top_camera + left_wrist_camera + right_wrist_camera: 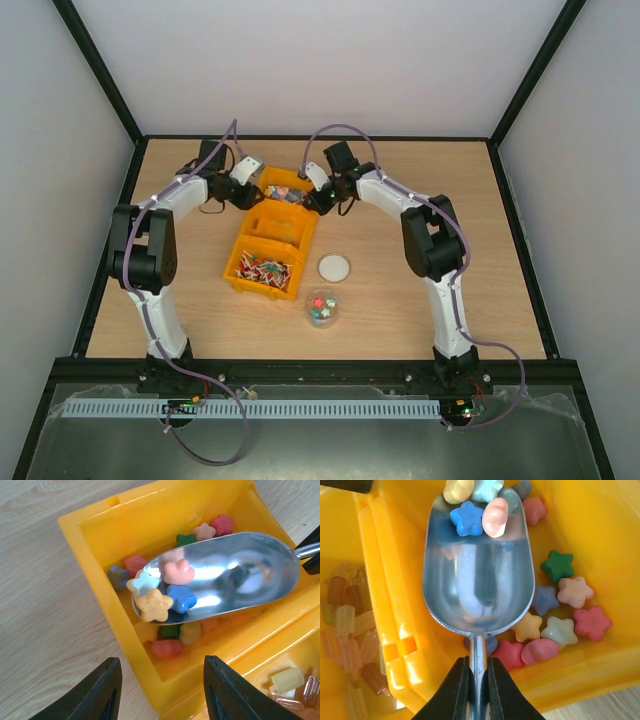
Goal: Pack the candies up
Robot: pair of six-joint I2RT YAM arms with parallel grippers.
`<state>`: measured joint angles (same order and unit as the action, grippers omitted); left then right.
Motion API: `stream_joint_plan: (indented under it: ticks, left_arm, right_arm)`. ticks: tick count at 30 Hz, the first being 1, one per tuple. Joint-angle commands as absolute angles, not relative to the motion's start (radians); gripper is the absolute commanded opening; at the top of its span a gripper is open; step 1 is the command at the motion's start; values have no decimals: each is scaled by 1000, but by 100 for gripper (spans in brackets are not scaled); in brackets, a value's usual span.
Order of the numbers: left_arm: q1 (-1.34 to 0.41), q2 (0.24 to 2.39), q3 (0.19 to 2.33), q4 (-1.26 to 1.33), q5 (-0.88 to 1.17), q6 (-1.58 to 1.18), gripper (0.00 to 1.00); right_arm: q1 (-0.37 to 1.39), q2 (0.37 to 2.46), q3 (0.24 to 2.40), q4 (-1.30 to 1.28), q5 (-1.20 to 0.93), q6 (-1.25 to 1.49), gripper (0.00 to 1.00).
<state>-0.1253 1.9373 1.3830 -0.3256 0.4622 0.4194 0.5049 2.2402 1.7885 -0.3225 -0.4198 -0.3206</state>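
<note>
Left arm and right arm: white tubular links joined by bulky black joint housings; black base blocks at the foot of each; thin lilac-grey cable running along each arm, with slack loops below the bases; small green and red lights at the right base; left gripper: matte black, broad wedge-shaped fingers; right gripper: matte black, broad wedge-shaped fingers.
</note>
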Motion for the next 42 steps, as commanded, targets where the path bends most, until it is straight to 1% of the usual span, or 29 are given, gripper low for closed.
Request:
stream_joint_plan:
  ticks: [1,12,23,27,33,42]
  left_arm:
    - [-113,1967,1419,-346,434,444,46]
    - [-98,1950,1440,-369,464,404,48]
    - [-75,1931,1449,-386,498,381,50]
    - [-72,1922,1448,-394,500,380,51]
    - [-72,1904,1441,-399,506,369,52]
    - [-72,1866,1404,-395,513,345,55]
  right_arm:
    - [490,2178,1765,-296,-499,-298,1]
    - [440,2127,1683,-262,-532,-320,1]
    - [414,2047,1560,-94,-616,-294,1]
    - [412,2023,1556,-81,-635,-309,1]
    - [388,1950,1536,-144,-677,-387,1]
    - [345,1765,1457,-368,-756,-588,1]
